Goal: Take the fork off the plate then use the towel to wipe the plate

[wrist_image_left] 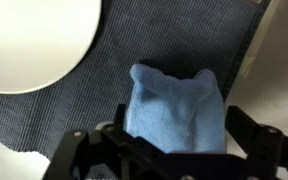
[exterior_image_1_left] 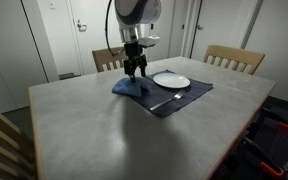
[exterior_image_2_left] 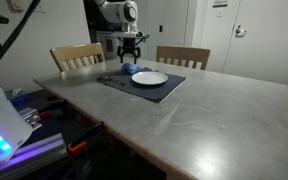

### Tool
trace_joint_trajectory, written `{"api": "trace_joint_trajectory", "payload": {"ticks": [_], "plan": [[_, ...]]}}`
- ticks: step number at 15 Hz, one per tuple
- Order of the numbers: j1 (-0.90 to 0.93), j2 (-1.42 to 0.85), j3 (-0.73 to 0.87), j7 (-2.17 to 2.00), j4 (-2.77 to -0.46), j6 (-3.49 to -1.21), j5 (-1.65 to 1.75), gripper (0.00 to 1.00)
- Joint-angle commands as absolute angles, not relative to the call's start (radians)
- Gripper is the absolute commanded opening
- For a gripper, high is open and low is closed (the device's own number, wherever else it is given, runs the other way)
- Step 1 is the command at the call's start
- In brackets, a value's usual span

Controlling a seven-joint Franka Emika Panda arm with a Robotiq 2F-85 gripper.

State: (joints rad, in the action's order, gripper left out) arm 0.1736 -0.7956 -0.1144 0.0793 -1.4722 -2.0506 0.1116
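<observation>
Hovering directly over the towel [wrist_image_left: 179,110], your gripper [wrist_image_left: 164,150] stands wide open and holds nothing, its jaws set to either side of the lumpy blue cloth on the dark mat [wrist_image_left: 104,110]. A straight drop looks like all the grasp needs. The plate [wrist_image_left: 29,40] lies just beside the towel, up and left in the wrist view, and a pale sliver on the mat's edge may be the fork [exterior_image_1_left: 174,98].
</observation>
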Motion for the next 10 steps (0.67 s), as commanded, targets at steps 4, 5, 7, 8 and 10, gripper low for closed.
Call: {"api": "trace_joint_trajectory", "payload": {"ticks": [4, 5, 7, 8, 10], "plan": [[0.200, -0.794, -0.090, -0.046, -1.534, -2.250, 0.106, 1.00], [0.201, -0.794, -0.090, -0.059, -1.543, -2.265, 0.102, 1.00], [0.208, -0.795, -0.084, -0.088, -1.560, -2.286, 0.105, 1.00], [0.211, -0.793, -0.082, -0.098, -1.568, -2.292, 0.107, 1.00], [0.216, -0.790, -0.075, -0.120, -1.580, -2.302, 0.108, 1.00]]}}
